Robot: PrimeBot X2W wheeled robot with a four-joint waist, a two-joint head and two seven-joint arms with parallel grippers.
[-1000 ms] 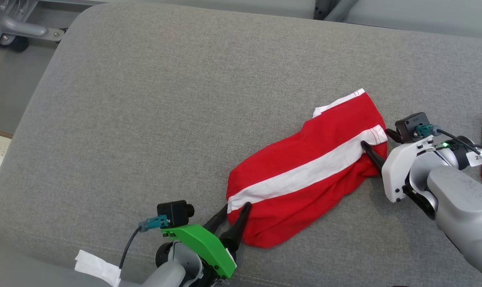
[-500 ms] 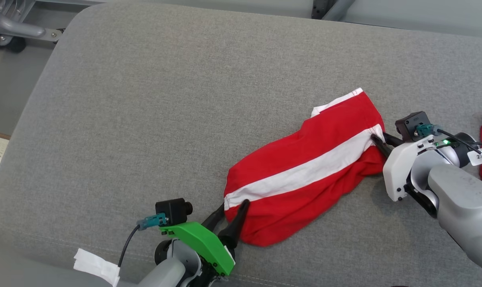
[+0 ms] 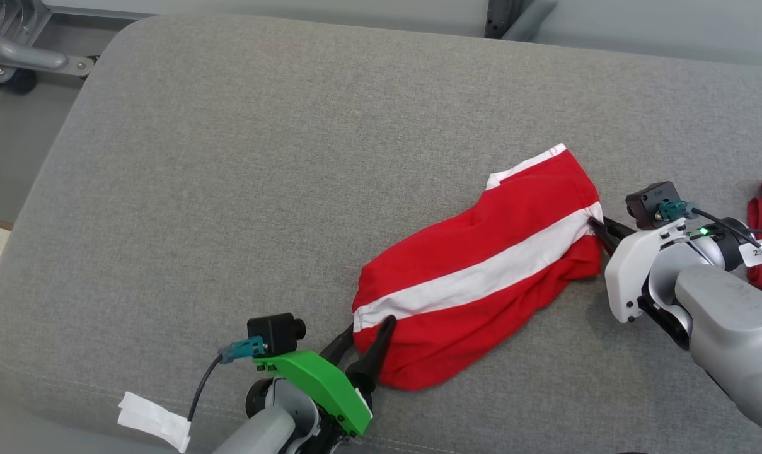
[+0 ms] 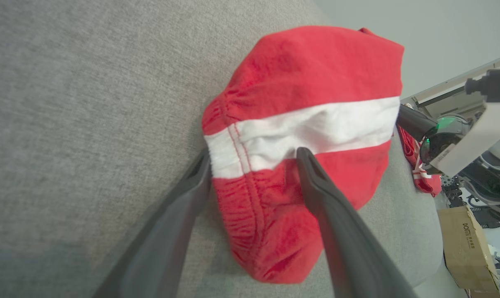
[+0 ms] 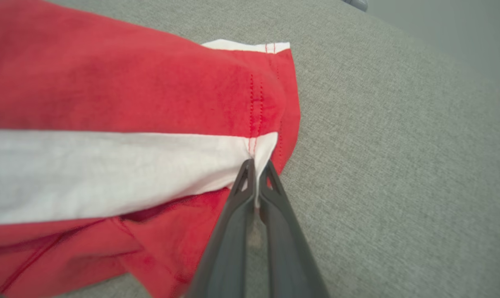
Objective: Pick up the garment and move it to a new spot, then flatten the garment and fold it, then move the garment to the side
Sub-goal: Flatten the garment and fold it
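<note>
Lying pinched in the right tool (image 5: 257,165), garment (image 3: 475,277) is straddled by gaping left tool (image 3: 371,323).

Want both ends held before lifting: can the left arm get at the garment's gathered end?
Probably yes: the left gripper stands open, its fingers straddling the gathered edge of the garment, with nothing else in the way.

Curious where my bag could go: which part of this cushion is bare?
Bare: the cushion left of and beyond the red garment. Crowded: the near edge and right side, where the left hand and right hand meet it, plus another red cloth.
</note>
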